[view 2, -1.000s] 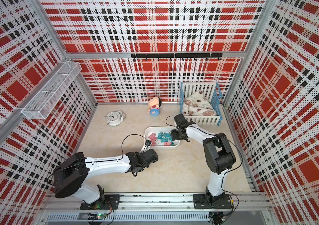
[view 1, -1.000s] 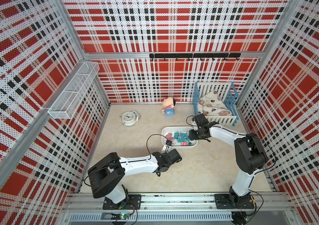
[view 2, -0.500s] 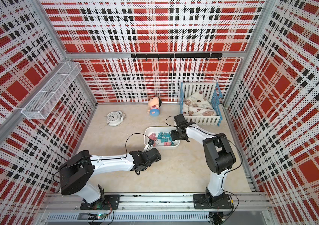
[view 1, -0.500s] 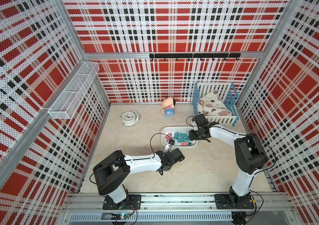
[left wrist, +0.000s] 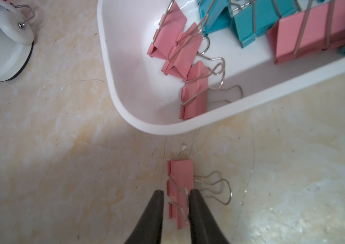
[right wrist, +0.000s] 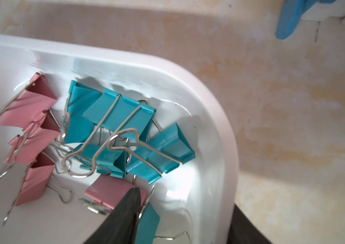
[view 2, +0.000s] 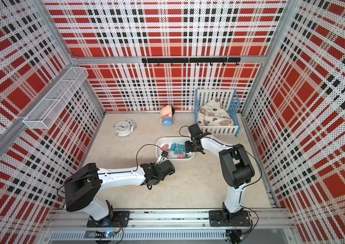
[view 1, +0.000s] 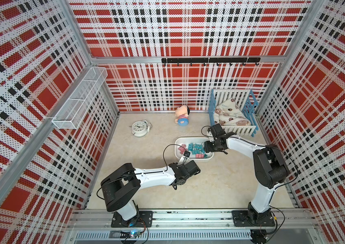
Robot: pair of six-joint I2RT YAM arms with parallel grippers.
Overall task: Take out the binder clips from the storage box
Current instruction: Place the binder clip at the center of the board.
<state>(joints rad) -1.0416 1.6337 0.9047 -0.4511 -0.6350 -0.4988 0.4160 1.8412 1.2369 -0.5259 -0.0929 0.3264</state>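
Down close, my left claw (left wrist: 176,190) sits low over one pink binder clip (left wrist: 181,175) lying flat on the surface (left wrist: 61,147), just outside the storage box (left wrist: 106,63). The claw is parted narrowly. The clip lies between the fingers, one at its edge and the other just clear, so nothing is gripped. I read this as the pick-up of one clip. Next call: grip it and lift straight up so the wire loops don't snag, then reach over the rim. Inside the box, the other binder clips (left wrist: 177,52), pink and teal, lie tangled. At the far end, my right claw (right wrist: 185,198) stands about half open astride the box's end wall, inner finger over one of the pink ones. Whether it presses, I can't tell.
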